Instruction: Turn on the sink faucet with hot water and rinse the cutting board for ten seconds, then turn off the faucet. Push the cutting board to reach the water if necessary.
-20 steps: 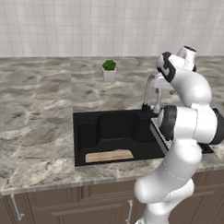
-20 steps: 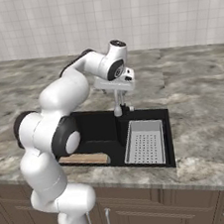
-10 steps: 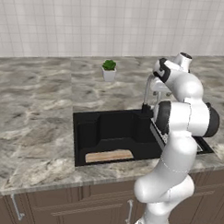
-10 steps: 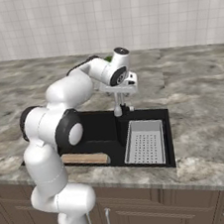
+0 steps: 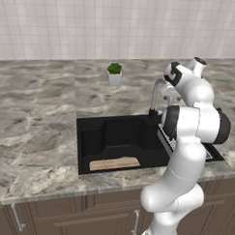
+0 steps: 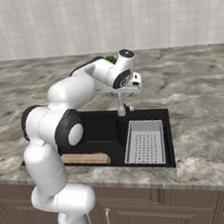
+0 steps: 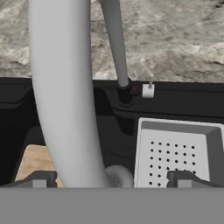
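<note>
The flat, light tan wooden cutting board (image 5: 114, 163) lies on the floor of the rectangular black sink basin (image 5: 114, 136), along its near wall toward the left end; in the hand view one corner of it (image 7: 33, 162) shows at the lower left. No stream runs from the slim silver-grey gooseneck faucet (image 5: 155, 92), which rises from a dark base at the back rim of the basin and hooks over it. Its small pale handle (image 7: 148, 89) sits just beside that base. The end effector (image 7: 109, 178) hovers close to the spout with its two dark fingertips (image 7: 40, 179) spread wide apart, one on each side of the arch, touching nothing. A grey perforated drainer tray (image 6: 144, 141) fills the right part of the basin. A small green potted plant (image 5: 114, 74) stands on the grey marbled table (image 5: 35, 116) behind the sink.
</note>
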